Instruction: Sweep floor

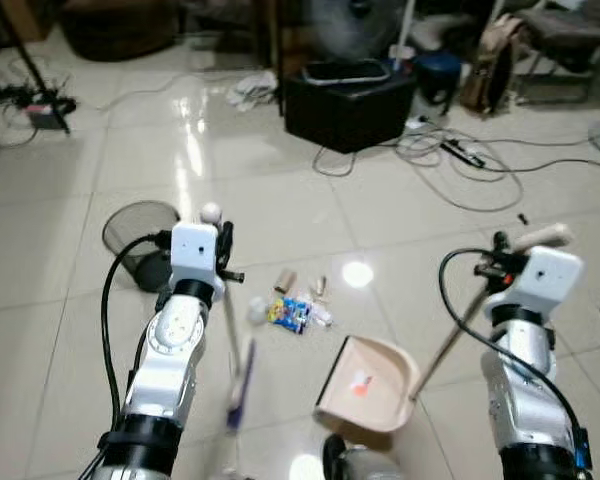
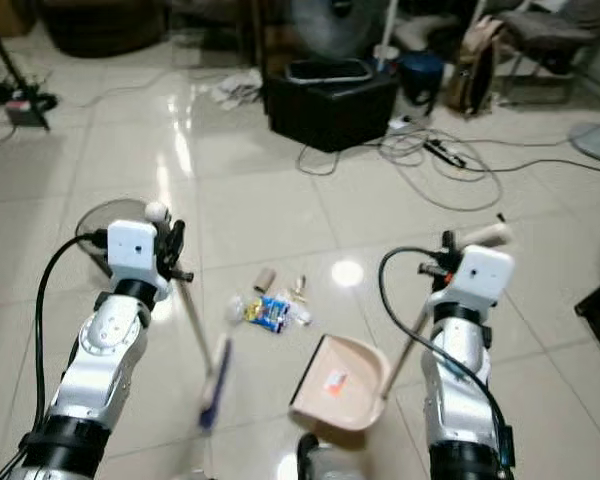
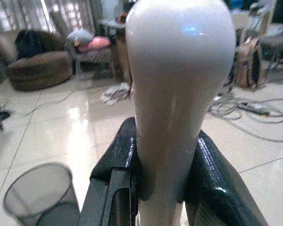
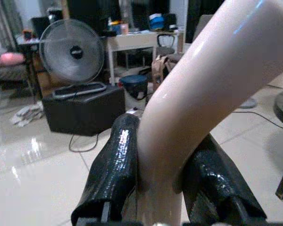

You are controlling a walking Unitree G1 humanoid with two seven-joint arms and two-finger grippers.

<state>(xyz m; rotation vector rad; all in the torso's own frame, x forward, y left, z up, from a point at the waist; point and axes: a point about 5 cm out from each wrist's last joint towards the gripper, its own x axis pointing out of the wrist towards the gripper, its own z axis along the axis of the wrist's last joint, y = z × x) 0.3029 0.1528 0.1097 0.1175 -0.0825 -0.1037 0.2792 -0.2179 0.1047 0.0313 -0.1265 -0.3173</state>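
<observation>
floor: glossy pale tile, lamp glare on it, cables trailing near the far side
black box: well beyond both grippers, by a standing fan
mesh bin: standing upright on the tile, just outboard of the left gripper
dustpan: beige, mouth toward the litter, on the tile below and inboard of the right gripper; its handle slants up into that gripper
right gripper: fingers clamped on either side of the bent beige handle top
broom: pole runs down from the left gripper, head blurred, hard to make out; lower end in view
left gripper: fingers closed around the white pole just under its rounded knob
litter: small pile of wrappers and scraps on the tile between the two grippers, just ahead of the dustpan mouth; items too small to identify
</observation>
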